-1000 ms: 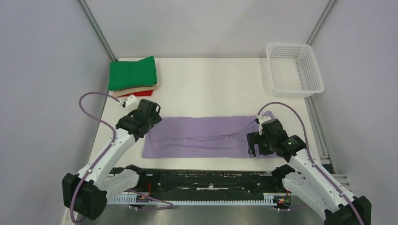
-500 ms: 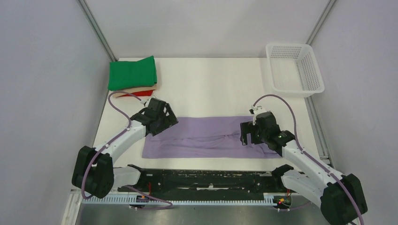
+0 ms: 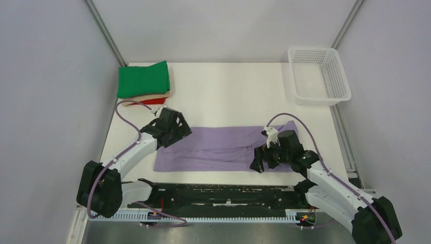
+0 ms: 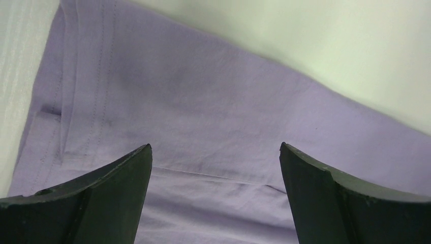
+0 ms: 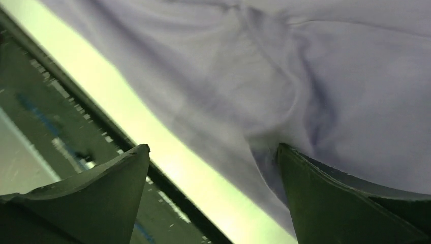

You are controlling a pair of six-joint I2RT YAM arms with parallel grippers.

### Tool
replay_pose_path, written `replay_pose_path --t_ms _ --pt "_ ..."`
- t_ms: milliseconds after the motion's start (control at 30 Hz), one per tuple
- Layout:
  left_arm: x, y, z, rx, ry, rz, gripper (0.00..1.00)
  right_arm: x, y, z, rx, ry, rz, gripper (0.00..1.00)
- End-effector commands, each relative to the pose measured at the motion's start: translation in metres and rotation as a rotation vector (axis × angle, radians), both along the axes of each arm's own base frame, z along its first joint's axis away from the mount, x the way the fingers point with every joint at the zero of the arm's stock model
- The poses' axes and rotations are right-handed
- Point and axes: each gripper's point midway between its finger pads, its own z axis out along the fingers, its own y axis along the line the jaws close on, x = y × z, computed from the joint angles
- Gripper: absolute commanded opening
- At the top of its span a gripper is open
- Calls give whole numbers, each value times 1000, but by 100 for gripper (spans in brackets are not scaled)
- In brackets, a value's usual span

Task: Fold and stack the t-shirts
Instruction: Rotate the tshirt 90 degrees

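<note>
**Both pincers spread wide over the lavender shirt**

The left gripper (image 4: 216,147) is holding its jaws wide apart, nothing between them, and is pointing down at the left end of the lavender-purple t-shirt (image 3: 218,147). In its wrist view, stitched hems are running along the cloth's left side and a fold line is crossing just ahead of the fingertips. Whether the tips are touching the fabric cannot be told.

The right gripper (image 5: 213,147) is likewise gaping, empty, and is hanging over the shirt's near right part. There the cloth is bunching into soft creases, and its near edge is lying beside a bare strip of table (image 3: 228,91) and the black rail (image 3: 218,193).

The shirt is lying flat as a long folded band across the near half of the table, between the two arms. At the far left corner the green t-shirt (image 3: 143,79) is sitting on top of the beige t-shirt (image 3: 148,95) and the red t-shirt (image 3: 147,101), all folded in one stack. The white mesh basket (image 3: 338,76) is standing at the far right corner, well apart from the shirts.
</note>
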Motion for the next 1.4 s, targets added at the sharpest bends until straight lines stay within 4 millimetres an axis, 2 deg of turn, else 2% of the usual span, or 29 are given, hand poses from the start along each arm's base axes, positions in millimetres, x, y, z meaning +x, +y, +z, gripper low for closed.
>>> replay_pose_path --t_ms 0,100,200,433,533,633,800,933,1000,1133,1233,1367 --pt "12 6 17 33 -80 9 100 -35 23 14 128 73 129 98" --pt "14 7 20 37 -87 9 100 -43 8 4 25 94 107 98" --pt "15 7 23 37 -90 11 100 -37 -2 5 -28 71 72 98" --pt "14 -11 23 -21 -72 -73 100 8 -11 27 -18 -89 -172 98" --pt "10 -23 11 -54 -25 -134 100 21 -26 15 -47 -104 -318 98" --pt "8 -22 -4 -33 20 -145 100 29 -40 -5 -81 -75 -469 98" --pt "8 -21 -19 -11 63 -146 100 48 -34 -19 -35 -67 -551 98" --pt "6 -10 -30 39 85 -109 100 82 -40 -16 -15 -70 -643 98" --pt "3 -8 -33 39 91 -103 100 109 -40 -5 37 -104 -680 98" --pt "-10 -11 -42 11 104 -115 100 161 -51 9 30 -134 -721 98" --pt "-24 -20 -54 -51 111 -143 100 197 -42 12 15 -151 -675 98" --pt "-47 -36 -67 -124 150 -179 100 248 -26 1 -21 -132 -623 98"
